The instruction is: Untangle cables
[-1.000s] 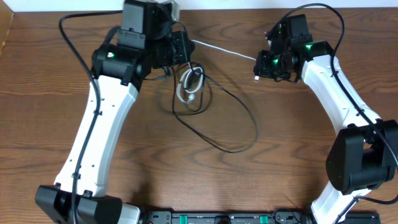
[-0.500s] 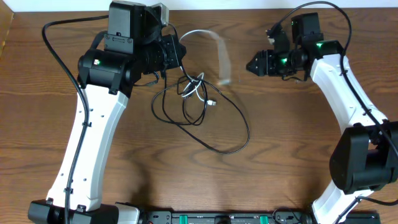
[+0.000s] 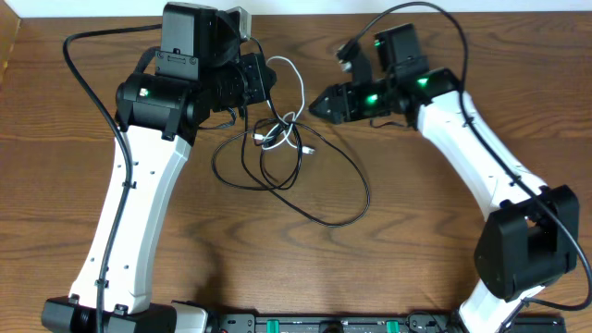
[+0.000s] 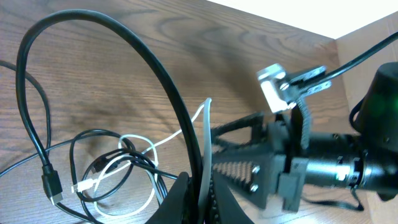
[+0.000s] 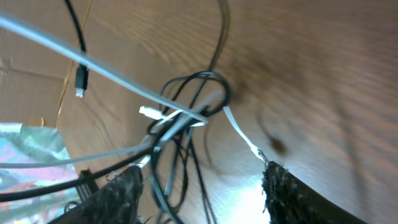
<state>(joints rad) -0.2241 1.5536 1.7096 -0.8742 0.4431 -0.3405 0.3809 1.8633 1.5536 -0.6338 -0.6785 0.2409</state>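
Two arms lean over the wooden counter [image 3: 407, 259] with the cables [image 3: 277, 139] bunched up between them. Left jaws are squeezed fully closed, and the left wrist view shows a black cable [image 4: 124, 43] and the white cable [image 4: 206, 134] both running right into the pinch. That black one arcs out ahead of the jaws and comes down to a plug [image 4: 53, 186] hanging in the air. The knot [image 4: 118, 165] sits there too, white and black loops wound together. Right jaws are spread wide with nothing in them, fingers [image 5: 121, 193] aimed at the knot just ahead of the tips; can't tell if they touch it. One big black loop [image 3: 367, 194] trails off behind those jaws, toward the arm bases.
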